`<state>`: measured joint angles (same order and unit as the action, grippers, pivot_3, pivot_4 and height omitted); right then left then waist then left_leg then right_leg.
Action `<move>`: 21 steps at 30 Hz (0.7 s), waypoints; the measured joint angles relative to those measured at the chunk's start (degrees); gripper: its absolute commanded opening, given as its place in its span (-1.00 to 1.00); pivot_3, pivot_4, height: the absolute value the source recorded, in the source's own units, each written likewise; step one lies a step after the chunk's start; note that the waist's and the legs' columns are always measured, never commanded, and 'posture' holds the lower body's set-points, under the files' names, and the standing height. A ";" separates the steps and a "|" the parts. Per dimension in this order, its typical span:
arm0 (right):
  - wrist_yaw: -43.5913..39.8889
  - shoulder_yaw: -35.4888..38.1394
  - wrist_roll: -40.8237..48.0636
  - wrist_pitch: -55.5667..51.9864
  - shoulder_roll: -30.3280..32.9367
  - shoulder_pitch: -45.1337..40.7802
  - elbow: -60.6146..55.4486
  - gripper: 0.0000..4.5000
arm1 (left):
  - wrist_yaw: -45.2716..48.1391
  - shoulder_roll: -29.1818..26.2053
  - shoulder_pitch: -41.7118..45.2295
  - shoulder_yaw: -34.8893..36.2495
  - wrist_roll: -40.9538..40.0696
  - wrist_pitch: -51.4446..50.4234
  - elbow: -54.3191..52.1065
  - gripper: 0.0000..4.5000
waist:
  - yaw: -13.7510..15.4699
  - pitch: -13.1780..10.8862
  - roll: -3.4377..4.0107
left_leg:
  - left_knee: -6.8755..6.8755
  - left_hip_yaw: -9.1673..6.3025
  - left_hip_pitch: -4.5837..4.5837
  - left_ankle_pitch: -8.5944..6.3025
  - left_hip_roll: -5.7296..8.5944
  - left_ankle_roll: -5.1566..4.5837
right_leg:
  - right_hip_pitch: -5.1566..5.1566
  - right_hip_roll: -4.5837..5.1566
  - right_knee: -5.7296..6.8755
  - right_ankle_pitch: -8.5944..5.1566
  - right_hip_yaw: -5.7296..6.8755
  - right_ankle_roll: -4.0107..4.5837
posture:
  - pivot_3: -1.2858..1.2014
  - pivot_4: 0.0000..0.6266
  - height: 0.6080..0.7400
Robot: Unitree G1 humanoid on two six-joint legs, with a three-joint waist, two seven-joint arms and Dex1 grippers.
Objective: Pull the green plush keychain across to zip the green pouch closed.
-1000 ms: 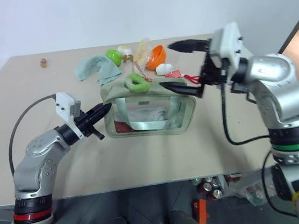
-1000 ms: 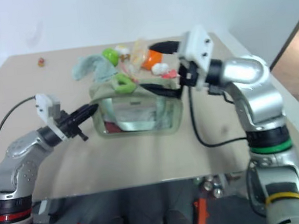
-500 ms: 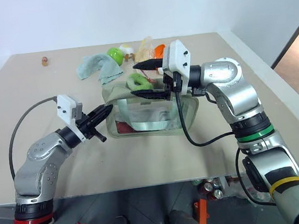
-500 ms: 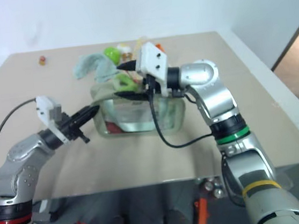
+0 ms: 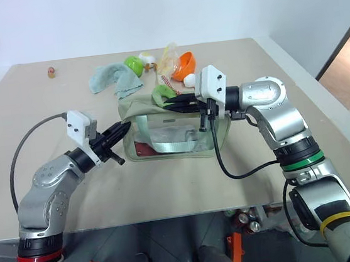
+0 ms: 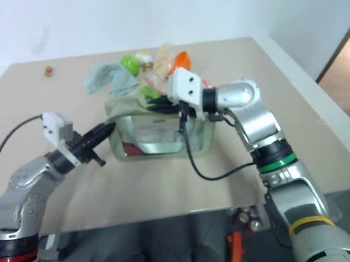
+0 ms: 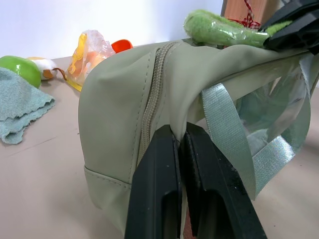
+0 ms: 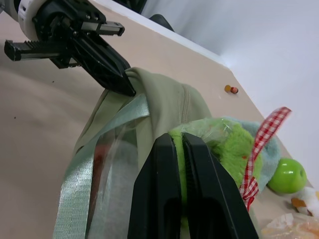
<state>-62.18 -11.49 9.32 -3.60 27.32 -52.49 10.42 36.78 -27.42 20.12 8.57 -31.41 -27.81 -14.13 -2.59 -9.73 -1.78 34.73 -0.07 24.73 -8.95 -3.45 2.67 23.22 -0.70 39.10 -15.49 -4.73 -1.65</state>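
Note:
The green pouch (image 5: pixel 175 134) stands upright mid-table, its zipper (image 7: pixel 152 99) running along the top. My left gripper (image 5: pixel 123 127) is shut on the fabric at the pouch's left end, fingers (image 7: pixel 159 174) pinched just beside the zipper. The green plush keychain (image 5: pixel 160 93) lies on the pouch's top, left of centre, with a red-and-white ribbon (image 8: pixel 259 144) behind it. My right gripper (image 5: pixel 170 101) reaches in from the right along the pouch's top and is shut on the plush (image 8: pixel 224 142).
Behind the pouch lie a teal cloth rag (image 5: pixel 113 76), a glossy lime ball (image 5: pixel 133 64), an orange bowl (image 5: pixel 184 65) and a clear packet (image 5: pixel 168 57). A small brown piece (image 5: pixel 50 72) sits far back left. My right wrist's black cable (image 5: pixel 214 145) hangs before the pouch.
My right gripper has swung left from beside the pouch's right end, come down over the top and closed from wide open onto the plush. The left gripper kept its hold in place.

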 measured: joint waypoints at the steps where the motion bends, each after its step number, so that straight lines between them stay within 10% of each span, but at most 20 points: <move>1: 0.13 0.17 0.12 -0.03 -0.01 0.01 -0.02 -0.98 | -0.08 0.00 0.03 -0.05 0.02 0.03 0.02 -1.00 | 0.00 0.00 0.00 | 0.00 0.00 0.00 0.00 0.00 0.00 | 0.00 0.00 0.00 0.00 0.00 0.00 | 0.03 -0.52 1.00; 21: 4.78 12.22 -2.44 8.03 20.14 6.22 8.31 -0.98 | -5.48 2.81 1.34 -0.35 2.20 0.61 0.10 -1.00 | 0.12 -0.01 -0.01 | -0.04 0.04 0.00 0.00 0.08 0.00 | 0.00 0.06 -0.03 -0.01 -0.06 -0.01 | 0.03 -0.52 1.00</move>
<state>-57.41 0.73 6.88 4.43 47.46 -46.26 18.73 31.30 -24.61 21.47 8.21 -29.20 -27.20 -14.04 -2.47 -9.74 -1.78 34.69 -0.03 24.73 -8.95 -3.37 2.67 23.21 -0.64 39.08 -15.49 -4.79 -1.66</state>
